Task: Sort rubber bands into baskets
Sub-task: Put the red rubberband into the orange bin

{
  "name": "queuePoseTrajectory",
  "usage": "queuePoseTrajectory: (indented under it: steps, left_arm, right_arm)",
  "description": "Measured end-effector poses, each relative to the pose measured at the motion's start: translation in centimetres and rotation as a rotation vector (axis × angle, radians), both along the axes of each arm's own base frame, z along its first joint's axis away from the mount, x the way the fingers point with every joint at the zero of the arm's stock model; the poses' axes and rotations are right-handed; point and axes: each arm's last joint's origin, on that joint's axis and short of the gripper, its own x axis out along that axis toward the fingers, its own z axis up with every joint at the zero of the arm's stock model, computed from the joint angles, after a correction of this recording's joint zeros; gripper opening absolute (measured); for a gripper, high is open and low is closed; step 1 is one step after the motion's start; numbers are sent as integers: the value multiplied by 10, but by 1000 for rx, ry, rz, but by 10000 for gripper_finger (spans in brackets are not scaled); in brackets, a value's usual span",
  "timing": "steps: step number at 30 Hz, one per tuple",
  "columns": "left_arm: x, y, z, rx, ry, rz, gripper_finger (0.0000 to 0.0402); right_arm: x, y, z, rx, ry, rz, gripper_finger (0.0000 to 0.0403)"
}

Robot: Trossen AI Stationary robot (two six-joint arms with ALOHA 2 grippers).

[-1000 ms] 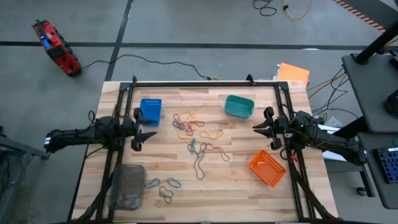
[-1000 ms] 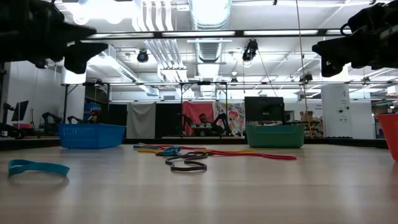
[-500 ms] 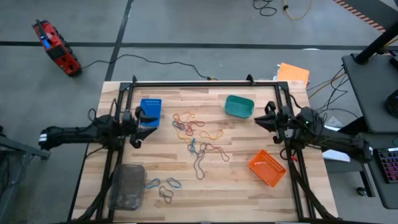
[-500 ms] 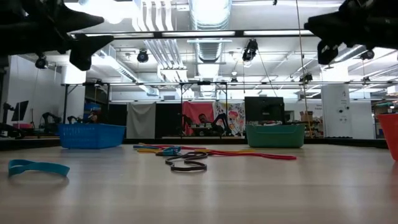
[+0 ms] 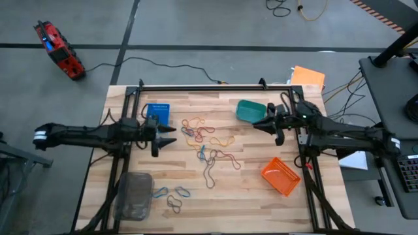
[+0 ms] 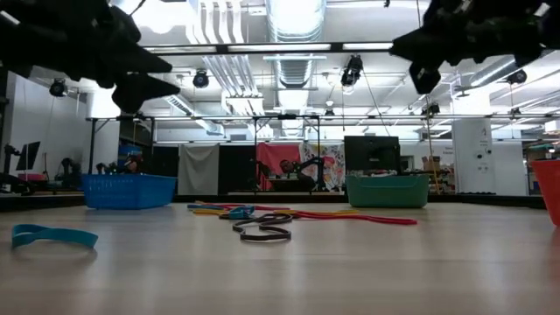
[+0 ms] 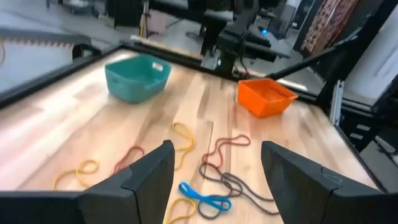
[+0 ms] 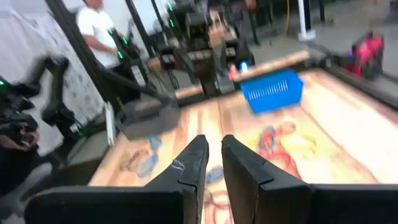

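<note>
Sprawling mid-table, thin multicoloured rubber bands (image 5: 204,138) tangle between wide-spread left gripper (image 5: 171,136) and nearly-closed, empty right gripper (image 5: 256,123).

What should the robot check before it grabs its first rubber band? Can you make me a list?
1. Left tool open and empty: ok, its fingers stand wide apart with nothing between them.
2. Right tool ready to grab: not ok, its fingers are nearly shut.
3. Rubber bands in the open on the table: ok, though several in the middle pile overlap.
4. Blue basket, teal basket, orange basket and clear basket all standing on the table: ok.
5. Baskets empty: cannot tell for all four.
6. Both tools above the table, touching nothing: ok in the low view.
</note>
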Motion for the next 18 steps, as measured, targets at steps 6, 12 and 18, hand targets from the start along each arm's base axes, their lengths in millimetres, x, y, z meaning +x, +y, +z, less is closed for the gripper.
queuePoseTrajectory:
  steps: [6, 12, 18]
  left_arm:
    - [7, 1, -10, 18, 74, 1, 223]
    - [17, 2, -13, -30, 70, 33, 223]
    - [25, 3, -18, -130, 69, 58, 223]
  right_arm:
    - [14, -6, 4, 32, 76, 1, 43]
    - [29, -12, 8, 51, 107, 0, 43]
    - [44, -18, 17, 54, 116, -1, 43]
